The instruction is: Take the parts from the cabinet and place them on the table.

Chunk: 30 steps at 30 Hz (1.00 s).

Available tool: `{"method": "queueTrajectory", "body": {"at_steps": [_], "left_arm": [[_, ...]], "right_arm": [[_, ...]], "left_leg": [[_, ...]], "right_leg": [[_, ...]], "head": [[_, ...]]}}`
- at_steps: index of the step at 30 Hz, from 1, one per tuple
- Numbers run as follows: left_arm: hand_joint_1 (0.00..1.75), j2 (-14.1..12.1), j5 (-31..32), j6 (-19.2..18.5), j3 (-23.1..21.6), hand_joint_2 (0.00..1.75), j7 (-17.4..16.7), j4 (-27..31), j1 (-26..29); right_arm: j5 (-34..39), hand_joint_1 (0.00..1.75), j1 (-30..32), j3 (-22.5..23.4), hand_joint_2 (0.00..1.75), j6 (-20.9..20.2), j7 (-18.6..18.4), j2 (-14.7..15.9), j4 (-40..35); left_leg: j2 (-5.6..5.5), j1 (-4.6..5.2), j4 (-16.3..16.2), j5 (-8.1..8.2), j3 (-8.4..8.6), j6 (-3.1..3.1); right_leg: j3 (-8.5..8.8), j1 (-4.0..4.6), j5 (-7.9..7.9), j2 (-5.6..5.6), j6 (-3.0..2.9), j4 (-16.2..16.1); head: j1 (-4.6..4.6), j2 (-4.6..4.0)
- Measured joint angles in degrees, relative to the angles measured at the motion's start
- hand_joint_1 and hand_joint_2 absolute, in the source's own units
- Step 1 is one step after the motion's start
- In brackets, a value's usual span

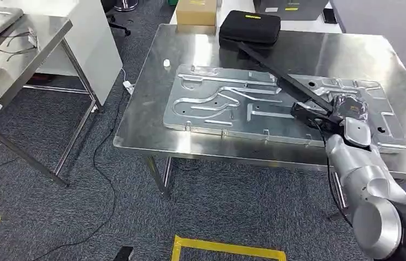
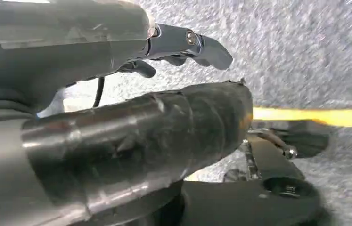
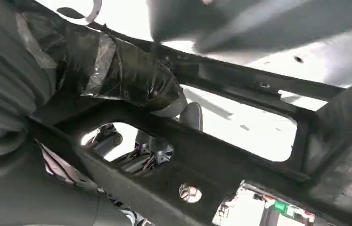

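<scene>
Black and long, the frame part (image 1: 276, 76) runs up-left from our right hand (image 1: 335, 114), which grips its near end over the steel table (image 1: 151, 92). Our left hand (image 2: 117, 136) (fingers apart, holding nothing) hangs low near the floor, so the right is nearer.

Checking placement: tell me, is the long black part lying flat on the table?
No: the long black part slants over the table, gripped by the right hand.

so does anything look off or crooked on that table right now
The long black bar lies slantwise across the stamped metal panel rather than flat on the table; its far end touches the black case, and the right hand grips its near end.
</scene>
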<state>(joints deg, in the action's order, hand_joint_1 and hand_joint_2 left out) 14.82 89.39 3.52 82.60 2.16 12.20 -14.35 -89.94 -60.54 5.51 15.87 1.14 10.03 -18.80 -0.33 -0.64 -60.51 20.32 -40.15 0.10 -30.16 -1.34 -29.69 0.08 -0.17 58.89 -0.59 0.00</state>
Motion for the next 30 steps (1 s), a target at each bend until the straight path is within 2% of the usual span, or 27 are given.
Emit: {"method": "queueTrajectory", "body": {"at_steps": [1,2,3,4,5,6,7,9,10,11,12,13,15,16,17,18,19,21,22,23,25,26,27,28,30], "left_arm": [[0.00,0.0,0.0,0.0,0.0,0.00,0.0,0.0,-0.1],[0.00,0.0,-0.2,-0.2,0.0,0.00,0.2,0.0,-0.2],[0.00,0.0,-0.3,-0.4,0.0,0.00,0.4,0.0,-0.2],[0.00,0.0,-0.4,-0.4,0.0,0.00,0.4,0.0,0.0],[0.00,0.0,-0.4,-0.5,0.0,0.00,0.5,0.0,0.0],[0.00,0.0,-0.3,-0.5,0.0,0.00,0.5,0.0,-0.1],[0.00,0.0,-0.3,-0.5,0.0,0.00,0.5,0.0,-0.2],[0.00,0.0,0.0,-0.2,-0.2,0.00,0.4,0.0,-0.4],[0.00,0.0,0.0,-0.2,-0.2,0.00,0.3,0.0,-0.4],[0.00,0.0,0.0,-0.1,-0.2,0.00,0.1,0.0,-0.3],[0.00,0.0,0.1,0.0,-0.2,0.00,0.0,0.0,-0.3],[0.00,0.0,0.2,0.0,-0.2,0.00,-0.1,0.0,-0.3],[0.00,0.1,0.3,0.0,-0.3,0.00,-0.2,0.0,-0.3],[0.00,0.2,0.5,0.1,-0.3,0.00,-0.3,0.0,-0.3],[0.00,0.2,0.5,0.2,-0.3,0.00,-0.5,0.0,-0.4],[0.00,0.2,0.5,0.2,-0.3,0.00,-0.7,0.0,-0.3],[0.00,0.2,0.5,0.2,-0.3,0.00,-0.9,0.0,-0.3],[0.00,0.2,0.5,0.2,-0.3,0.00,-1.0,0.0,-0.2],[0.00,0.2,0.5,0.2,-0.3,0.00,-1.1,0.0,-0.3],[0.00,0.2,0.6,0.3,-0.3,0.00,-1.2,0.0,-0.3],[0.00,0.2,0.6,0.3,-0.5,0.00,-1.7,0.0,-0.1],[0.00,0.2,0.6,0.3,-0.5,0.00,-1.8,0.0,0.0],[0.00,0.2,0.6,0.3,-0.5,0.00,-2.0,0.0,0.0],[0.00,0.2,0.6,0.3,-0.5,0.00,-2.0,0.0,0.0],[0.00,0.1,0.6,0.3,-0.7,0.00,-2.0,0.0,-0.2]], "right_arm": [[0.0,1.75,-0.2,0.0,1.75,0.1,0.0,0.0,0.1],[0.0,1.75,-0.2,0.0,1.75,0.1,0.0,0.0,0.0],[0.0,1.75,-0.2,0.0,1.75,0.2,-0.1,0.1,0.0],[0.0,1.75,-0.1,0.0,1.75,0.2,-0.2,0.1,0.0],[0.0,1.75,-0.1,0.0,1.75,0.2,-0.2,0.1,0.0],[0.0,1.75,-0.1,0.0,1.75,0.2,-0.2,0.1,0.0],[0.0,1.75,-0.3,0.0,1.75,0.1,-0.1,0.1,0.0],[0.0,1.75,-0.6,0.0,1.75,0.1,-0.1,0.2,0.0],[0.0,1.75,-0.6,0.0,1.75,0.0,-0.1,0.2,0.0],[0.0,1.75,-0.5,0.0,1.75,0.0,-0.1,0.2,0.0],[0.0,1.75,-0.5,0.0,1.75,0.0,0.1,0.2,0.0],[0.0,1.75,-0.6,0.0,1.75,0.1,0.4,0.2,0.0],[0.0,1.75,-0.9,-0.1,1.75,0.2,1.5,0.1,0.0],[0.0,1.75,-1.1,-0.2,1.75,0.4,2.1,0.0,0.0],[0.0,1.75,-1.3,-0.3,1.75,0.7,2.5,-0.1,-0.1],[0.0,1.75,-1.2,-0.5,1.75,0.9,3.0,-0.3,-0.1],[0.0,1.75,-1.2,-0.6,1.75,1.2,3.3,-0.4,-0.1],[0.0,1.75,-0.9,-1.3,1.75,1.6,3.4,-0.8,0.0],[0.0,1.75,-0.7,-1.6,1.75,2.1,3.6,-1.0,0.0],[0.0,1.75,-0.5,-1.8,1.75,2.6,4.0,-1.3,0.0],[0.0,1.75,0.6,-2.4,1.75,3.6,5.4,-1.9,0.1],[0.0,1.75,1.3,-2.6,1.75,3.8,5.9,-2.2,0.2],[0.0,1.75,2.0,-2.7,1.75,4.2,6.4,-2.6,0.3],[0.0,1.75,2.8,-3.0,1.75,4.4,6.8,-3.0,0.3],[0.0,1.75,3.6,-3.4,1.75,4.9,6.9,-3.5,0.3]], "left_leg": [[-0.05,0.28,0.4,0.46,0.43,0.19],[-0.02,0.18,0.5,1.14,0.46,0.68],[-0.11,0.40,1.0,1.29,0.21,0.91],[-0.10,0.44,1.0,1.66,0.44,1.52],[-0.09,0.25,1.5,1.71,1.41,1.99],[-0.07,0.16,1.9,1.62,2.06,2.24],[-0.08,0.16,2.0,1.75,2.29,2.45],[-0.18,0.25,2.0,1.99,2.42,2.79],[-0.22,0.30,2.0,2.16,2.47,2.91],[-0.34,0.33,1.9,2.30,2.58,2.92],[-0.47,0.35,1.8,2.48,2.73,2.88],[-0.58,0.38,1.8,2.65,2.92,2.78],[-0.64,0.41,1.7,2.97,3.27,2.52],[-0.64,0.61,1.7,2.95,3.26,2.29],[-0.65,0.53,1.8,2.92,2.95,1.97],[-0.69,0.52,1.8,2.77,3.06,1.65],[-0.72,0.63,1.5,2.59,3.18,1.31],[-0.65,0.60,1.1,3.43,2.91,0.82],[-0.44,0.54,-0.8,4.66,2.35,0.37],[-0.36,0.40,-4.5,6.87,0.72,-0.08],[-0.10,0.11,-12.6,10.40,-2.89,-0.43],[-0.06,0.03,-14.5,10.71,-3.82,-0.48],[-0.04,-0.03,-13.6,9.75,-3.53,-0.45],[-0.03,-0.09,-10.2,7.65,-2.03,-0.45],[-0.01,-0.12,-0.6,2.65,2.44,-0.36]], "right_leg": [[-0.37,0.53,-0.26,0.14,0.43,0.5],[-0.74,0.52,-0.30,0.22,0.62,0.2],[-0.45,0.40,-0.19,0.16,0.97,0.3],[-0.29,0.29,0.00,0.16,1.28,0.3],[-0.21,0.27,-0.29,0.15,1.48,0.3],[-0.43,0.07,-1.07,0.03,1.61,1.7],[-1.92,0.07,-2.50,-0.02,1.72,4.6],[-7.03,0.09,-5.82,0.01,2.01,13.1],[-9.47,0.10,-6.77,0.01,2.06,16.4],[-10.86,0.06,-6.19,-0.01,2.04,17.4],[-10.86,0.06,-4.15,-0.02,1.85,15.6],[-9.80,0.10,-1.32,-0.01,1.62,11.9],[-6.62,0.33,5.04,-0.05,0.85,2.5],[-6.38,0.85,4.09,-0.03,0.78,1.0],[-6.13,1.04,3.88,0.04,0.61,0.2],[-5.97,1.11,4.60,0.07,0.34,0.0],[-5.92,1.20,4.56,-0.07,0.10,0.1],[-5.00,0.49,4.96,-0.15,-0.50,-0.6],[-4.85,0.48,4.98,-0.17,-0.57,-0.7],[-4.86,0.47,4.96,-0.29,-0.73,-0.7],[-4.84,0.54,4.87,-0.32,-0.93,-0.5],[-4.84,0.55,4.80,-0.30,-1.03,-0.4],[-4.82,0.52,4.71,-0.18,-1.08,-0.3],[-4.79,0.47,4.61,-0.06,-0.96,-0.1],[-4.70,0.43,4.39,0.03,-0.65,0.1]], "head": [[-0.13,0.00],[-0.09,0.00],[0.09,0.00],[0.00,0.00],[0.00,0.00],[0.20,0.00],[0.13,0.00],[0.09,0.00],[0.11,0.00],[0.09,0.00],[0.11,0.00],[0.09,0.00],[0.11,0.00],[0.11,0.00],[0.09,0.00],[0.11,0.00],[0.07,0.00],[0.06,0.00],[0.09,0.00],[0.04,0.00],[0.09,0.00],[0.07,0.00],[0.09,0.00],[0.07,0.00],[0.07,0.00]]}}
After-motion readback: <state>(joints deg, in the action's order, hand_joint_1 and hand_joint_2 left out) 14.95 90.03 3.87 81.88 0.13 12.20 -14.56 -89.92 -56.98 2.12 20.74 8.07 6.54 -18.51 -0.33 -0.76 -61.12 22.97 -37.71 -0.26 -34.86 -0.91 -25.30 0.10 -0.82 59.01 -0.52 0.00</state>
